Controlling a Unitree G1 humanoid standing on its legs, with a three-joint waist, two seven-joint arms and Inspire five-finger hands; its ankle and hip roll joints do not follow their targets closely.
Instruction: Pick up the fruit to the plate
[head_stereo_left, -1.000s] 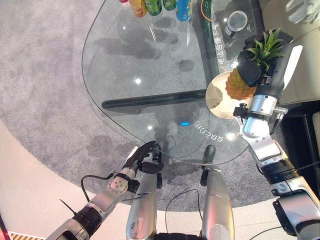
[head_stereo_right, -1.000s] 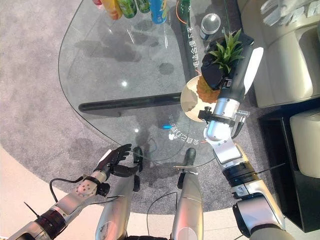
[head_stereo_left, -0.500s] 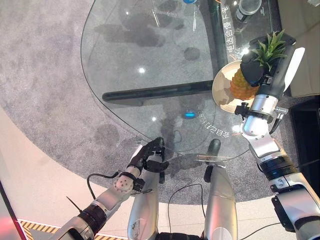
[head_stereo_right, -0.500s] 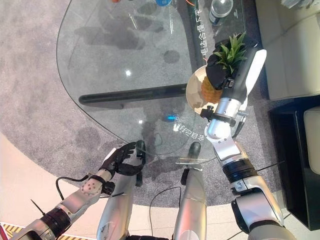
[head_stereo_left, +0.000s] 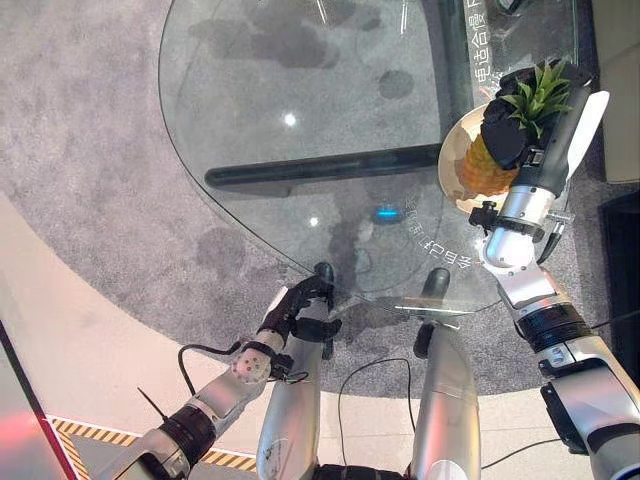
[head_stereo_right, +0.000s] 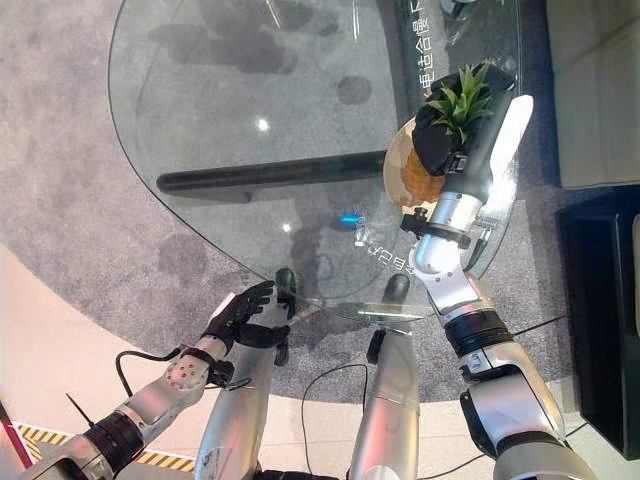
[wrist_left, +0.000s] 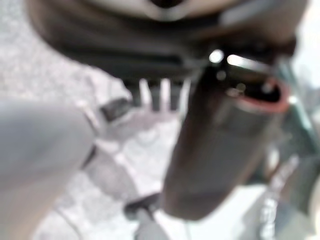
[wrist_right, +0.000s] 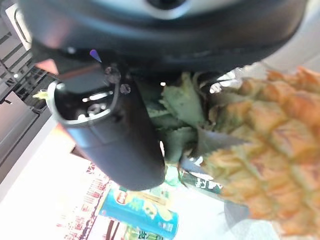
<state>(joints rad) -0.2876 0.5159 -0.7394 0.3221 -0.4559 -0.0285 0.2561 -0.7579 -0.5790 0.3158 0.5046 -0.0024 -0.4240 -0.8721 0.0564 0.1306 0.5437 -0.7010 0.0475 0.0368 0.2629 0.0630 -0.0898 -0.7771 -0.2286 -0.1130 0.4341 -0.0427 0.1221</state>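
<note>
A pineapple (head_stereo_left: 474, 170) with a green crown (head_stereo_left: 541, 92) lies tilted over the pale round plate (head_stereo_left: 449, 166) at the right edge of the glass table. My right hand (head_stereo_left: 501, 132) is shut on it just below the crown; the right wrist view shows the thumb (wrist_right: 112, 137) beside the leaves and the scaly fruit (wrist_right: 270, 145). Whether the fruit rests on the plate or hangs just above it I cannot tell. My left hand (head_stereo_right: 245, 312) hangs at the table's near edge with relaxed fingers, holding nothing.
The rounded glass table (head_stereo_left: 300, 110) stands on grey carpet, with a dark bar (head_stereo_left: 320, 168) under the glass. Dark furniture (head_stereo_right: 600, 300) stands to the right. A blue can (wrist_right: 145, 215) shows beyond the pineapple in the right wrist view.
The whole picture has shifted, so the camera moved and the drinks at the table's far side left view. The right hand keeps its hold on the pineapple at the plate. The left hand stays low.
</note>
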